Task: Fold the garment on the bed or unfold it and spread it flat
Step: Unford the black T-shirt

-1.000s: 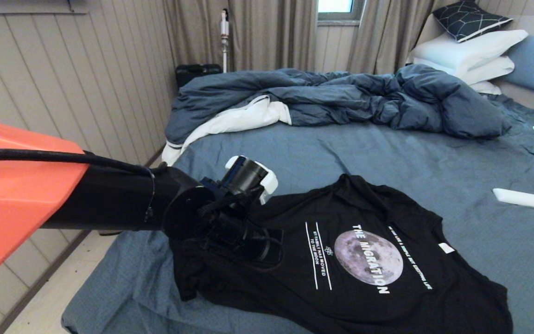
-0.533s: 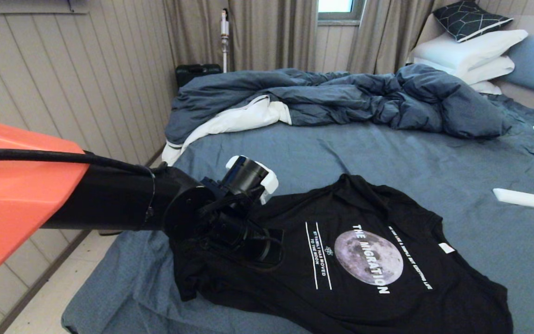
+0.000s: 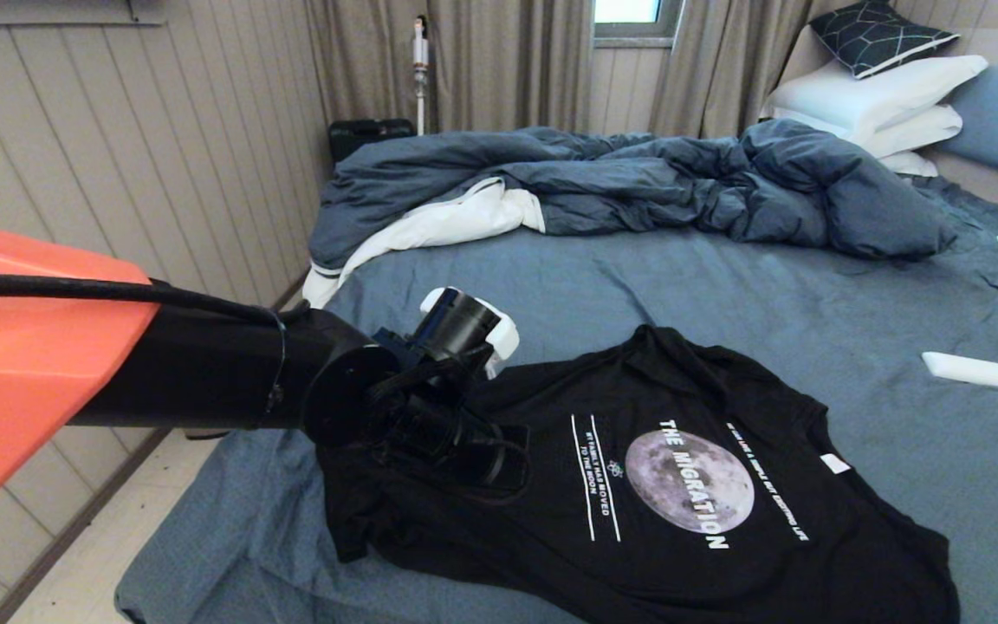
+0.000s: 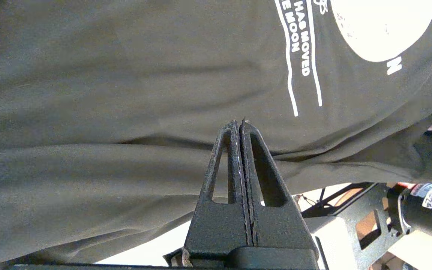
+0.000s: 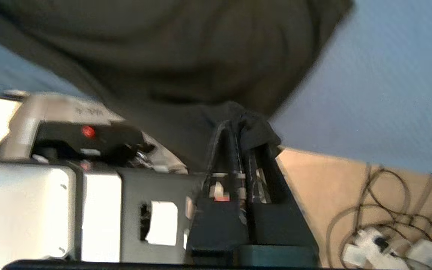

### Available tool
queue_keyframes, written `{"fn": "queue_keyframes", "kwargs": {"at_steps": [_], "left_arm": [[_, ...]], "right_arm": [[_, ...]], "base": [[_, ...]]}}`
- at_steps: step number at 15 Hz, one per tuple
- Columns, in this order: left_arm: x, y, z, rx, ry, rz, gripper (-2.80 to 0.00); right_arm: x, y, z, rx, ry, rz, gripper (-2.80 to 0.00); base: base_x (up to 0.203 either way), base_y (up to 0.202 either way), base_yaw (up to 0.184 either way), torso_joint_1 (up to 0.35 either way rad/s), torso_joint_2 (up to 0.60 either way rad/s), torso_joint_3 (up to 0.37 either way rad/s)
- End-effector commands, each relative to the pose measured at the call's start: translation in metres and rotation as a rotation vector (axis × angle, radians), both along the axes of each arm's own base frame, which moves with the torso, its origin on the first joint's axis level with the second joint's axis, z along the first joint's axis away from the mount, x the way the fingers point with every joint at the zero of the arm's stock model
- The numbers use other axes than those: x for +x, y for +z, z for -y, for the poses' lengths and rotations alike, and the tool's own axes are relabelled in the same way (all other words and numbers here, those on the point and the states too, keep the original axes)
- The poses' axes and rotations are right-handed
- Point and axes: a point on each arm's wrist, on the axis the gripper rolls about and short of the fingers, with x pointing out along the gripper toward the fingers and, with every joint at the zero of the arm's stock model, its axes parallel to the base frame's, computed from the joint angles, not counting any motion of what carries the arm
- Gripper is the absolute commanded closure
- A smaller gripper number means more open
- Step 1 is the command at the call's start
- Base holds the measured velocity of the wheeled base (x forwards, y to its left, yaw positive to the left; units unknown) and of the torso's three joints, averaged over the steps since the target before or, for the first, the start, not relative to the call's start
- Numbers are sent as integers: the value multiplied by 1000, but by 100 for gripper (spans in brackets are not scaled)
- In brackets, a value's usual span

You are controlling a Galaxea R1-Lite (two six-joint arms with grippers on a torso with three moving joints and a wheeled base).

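The garment [image 3: 690,485], a black T-shirt with a grey moon print, lies print-up near the front edge of the bed [image 3: 724,286], somewhat rumpled. My left gripper [image 3: 499,464] hangs over the shirt's hem end. In the left wrist view this left gripper [image 4: 239,123] is shut, its tips against the garment [image 4: 126,75] with no cloth showing between them. In the right wrist view my right gripper [image 5: 240,125] is shut on a bunched corner of the garment [image 5: 182,56], off the edge of the blue-grey sheet [image 5: 388,75].
A crumpled dark blue duvet [image 3: 638,182] with white lining fills the far side of the bed. White pillows [image 3: 880,95] are stacked at the back right, and a white strip [image 3: 984,373] lies on the right. A panelled wall and floor [image 3: 92,555] flank the left. Cables [image 5: 388,232] lie on the floor.
A dark sliver has come into the head view's bottom right corner. The shirt and my left arm stand almost as before.
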Motion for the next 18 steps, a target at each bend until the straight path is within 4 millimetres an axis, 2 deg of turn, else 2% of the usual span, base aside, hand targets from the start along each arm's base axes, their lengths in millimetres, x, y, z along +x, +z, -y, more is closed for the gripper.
{"fn": "queue_keyframes", "kwargs": {"at_steps": [1, 4, 8, 10, 12, 13, 16, 18], "left_arm": [[-1, 2, 0, -4, 1, 1, 0], [0, 1, 0, -2, 2, -1, 0], [0, 0, 0, -1, 3, 0, 0], [0, 1, 0, -1, 3, 1, 0], [0, 3, -1, -6, 6, 6, 0], [1, 4, -1, -7, 7, 9, 0], [7, 6, -5, -9, 30, 20, 0], [17, 10, -13, -18, 64, 35, 0]], "right_arm": [[22, -3, -1, 12, 5, -77, -280], [12, 1, -1, 15, 15, -36, -280], [19, 6, -1, 15, 17, -20, -280], [42, 8, -1, 21, 10, -38, -280], [77, 3, -1, 32, -7, -46, -280], [94, 0, -1, 42, -16, -36, 0], [149, -9, -5, 60, -8, -5, 0], [182, -8, -15, 89, 43, 28, 0]], "base": [[0, 0, 0, 0, 0, 0], [0, 0, 0, 0, 0, 0], [0, 0, 0, 0, 0, 0], [0, 0, 0, 0, 0, 0], [0, 0, 0, 0, 0, 0], [0, 0, 0, 0, 0, 0], [0, 0, 0, 0, 0, 0], [0, 0, 0, 0, 0, 0]]}}
